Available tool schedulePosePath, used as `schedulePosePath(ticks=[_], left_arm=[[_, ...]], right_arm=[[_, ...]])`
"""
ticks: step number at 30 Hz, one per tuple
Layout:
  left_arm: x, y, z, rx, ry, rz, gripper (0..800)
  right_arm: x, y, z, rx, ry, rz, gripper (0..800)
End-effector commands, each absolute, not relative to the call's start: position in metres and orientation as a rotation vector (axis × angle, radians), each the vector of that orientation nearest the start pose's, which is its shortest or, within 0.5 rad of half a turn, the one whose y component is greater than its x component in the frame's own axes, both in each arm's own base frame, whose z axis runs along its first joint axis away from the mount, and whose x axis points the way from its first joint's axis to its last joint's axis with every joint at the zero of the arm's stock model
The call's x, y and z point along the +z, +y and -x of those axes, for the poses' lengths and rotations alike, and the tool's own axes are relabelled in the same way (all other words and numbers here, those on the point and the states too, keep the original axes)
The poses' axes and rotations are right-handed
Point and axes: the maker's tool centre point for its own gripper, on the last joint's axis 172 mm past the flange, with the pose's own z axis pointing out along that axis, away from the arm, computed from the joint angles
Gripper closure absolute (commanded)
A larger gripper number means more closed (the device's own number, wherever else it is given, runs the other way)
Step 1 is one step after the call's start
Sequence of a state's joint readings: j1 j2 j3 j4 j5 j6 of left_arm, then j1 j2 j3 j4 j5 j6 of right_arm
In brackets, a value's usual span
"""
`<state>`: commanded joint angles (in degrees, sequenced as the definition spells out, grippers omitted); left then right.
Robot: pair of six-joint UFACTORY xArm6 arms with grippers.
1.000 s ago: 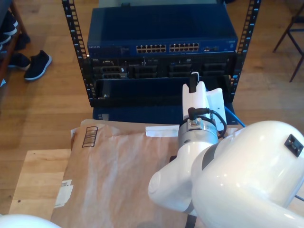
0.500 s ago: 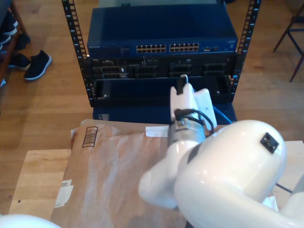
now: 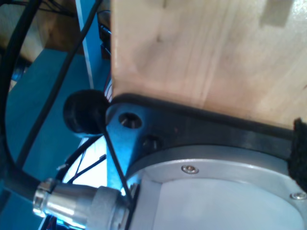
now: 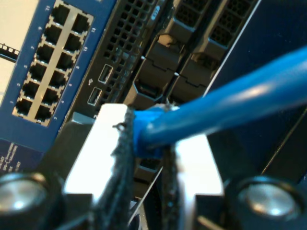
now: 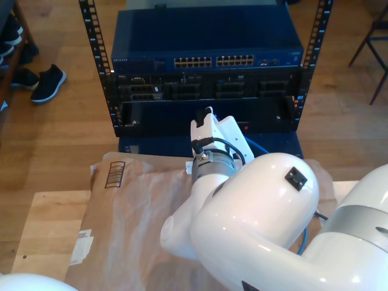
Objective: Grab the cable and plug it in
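Note:
The bright-blue cable (image 4: 230,103) runs between the fingers of my second gripper (image 4: 146,139), which is shut on it near its end; the plug itself is hidden by the fingers. Close behind it are the blue switch's ports (image 4: 45,72) and the black units below them. In the exterior view my second gripper (image 5: 209,115) hangs before the rack's lower black panel, below the switch (image 5: 206,36) and its port row (image 5: 213,61). The cable (image 5: 259,148) trails from it toward the exterior view's right. The first wrist view faces a wooden panel (image 3: 206,48) and a black mount.
Brown paper (image 5: 139,206) covers a wooden table (image 5: 48,230) in front of the rack. Black rack rails (image 5: 97,60) flank the units. Shoes (image 5: 47,82) lie on the floor at the exterior view's left, a chair leg (image 5: 379,42) at its right. A metal connector (image 3: 76,203) sits by the mount.
My second arm has swung toward the exterior view's left along the rack's front, carrying the cable with it. The gripper now sits lower in the picture.

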<state>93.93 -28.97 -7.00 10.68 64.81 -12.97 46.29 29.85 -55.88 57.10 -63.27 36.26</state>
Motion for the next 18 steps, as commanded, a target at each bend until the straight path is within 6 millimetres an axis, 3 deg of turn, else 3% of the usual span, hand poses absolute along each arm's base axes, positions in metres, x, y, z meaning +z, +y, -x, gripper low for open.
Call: schedulePosePath(ticks=[6, 12, 14, 18], left_arm=[[0.04, 0.11, 0.047, -0.693, 2.177, -1.832, 1], [0.04, 0.11, 0.047, -0.693, 2.177, -1.832, 2], [0.04, 0.11, 0.047, -0.693, 2.177, -1.832, 2], [0.04, 0.11, 0.047, -0.693, 2.177, -1.832, 2]], right_arm=[[0.245, 0.264, -0.555, -1.541, 0.993, 1.776, 800], [0.264, 0.293, -0.537, -1.58, 0.879, 1.787, 800], [0.273, 0.292, -0.543, -1.613, 0.867, 1.791, 800], [0.273, 0.28, -0.545, -1.605, 0.95, 1.776, 800]])
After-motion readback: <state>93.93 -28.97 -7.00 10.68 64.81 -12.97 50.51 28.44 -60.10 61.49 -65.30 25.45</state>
